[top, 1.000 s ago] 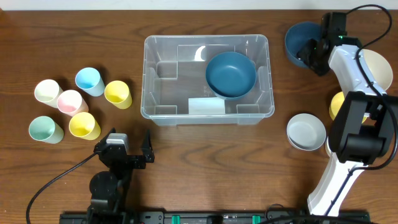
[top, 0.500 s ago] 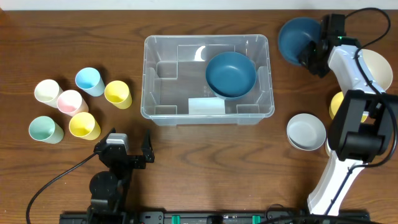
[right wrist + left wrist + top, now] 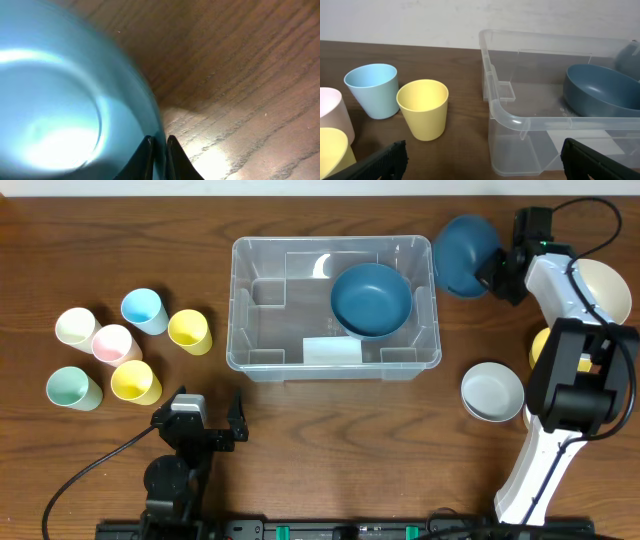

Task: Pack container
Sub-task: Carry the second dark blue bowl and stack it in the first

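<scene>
cups (image 3: 190,331) clustered at 9 o'clock of the container (image 3: 270,325), the nearest close beside it; left gripper (image 3: 198,423) parked at its 7 o'clock, fingers spread wide, holding nothing; container mid-worktop (image 3: 330,440), upright and open, long axis running 9-to-3; dark blue bowl (image 3: 371,298) sits in its right half, left half bare; second blue bowl (image 3: 462,255) tilted just beside the container's 2 o'clock corner, rim pinched between the right gripper (image 3: 492,270) fingers (image 3: 146,157); container lies at 9 o'clock from those fingers, but left gripper is at least as near; my read: carry over the short wall, nest on the seated bowl or use the bare half; plain flat wood; grey bowl (image 3: 492,391) at 4 o'clock not yet packed
</scene>
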`<state>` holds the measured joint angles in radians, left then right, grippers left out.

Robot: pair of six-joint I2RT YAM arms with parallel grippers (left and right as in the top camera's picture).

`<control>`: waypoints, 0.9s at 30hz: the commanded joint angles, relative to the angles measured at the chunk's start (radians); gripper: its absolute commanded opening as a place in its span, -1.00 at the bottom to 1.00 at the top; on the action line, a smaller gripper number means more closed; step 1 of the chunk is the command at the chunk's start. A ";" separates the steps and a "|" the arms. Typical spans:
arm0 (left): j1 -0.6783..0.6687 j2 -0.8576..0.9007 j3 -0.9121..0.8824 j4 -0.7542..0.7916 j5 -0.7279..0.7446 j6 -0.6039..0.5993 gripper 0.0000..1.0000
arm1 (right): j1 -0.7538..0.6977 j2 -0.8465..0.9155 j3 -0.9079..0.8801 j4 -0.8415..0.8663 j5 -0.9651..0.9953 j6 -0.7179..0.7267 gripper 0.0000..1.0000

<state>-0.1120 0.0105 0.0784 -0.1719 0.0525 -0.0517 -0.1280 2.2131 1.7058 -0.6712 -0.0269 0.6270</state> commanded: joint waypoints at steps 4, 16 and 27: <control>0.004 -0.006 -0.017 -0.032 0.007 0.002 0.96 | -0.011 0.013 -0.006 -0.012 0.030 -0.039 -0.97; 0.004 -0.006 -0.017 -0.032 0.007 0.002 0.96 | -0.058 -0.109 0.066 -0.083 0.019 -0.113 -0.98; 0.004 -0.006 -0.017 -0.032 0.007 0.002 0.96 | -0.091 -0.475 0.121 -0.163 -0.043 -0.207 -0.98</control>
<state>-0.1120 0.0105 0.0784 -0.1719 0.0525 -0.0517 -0.2344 1.8366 1.7912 -0.8322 -0.0158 0.4736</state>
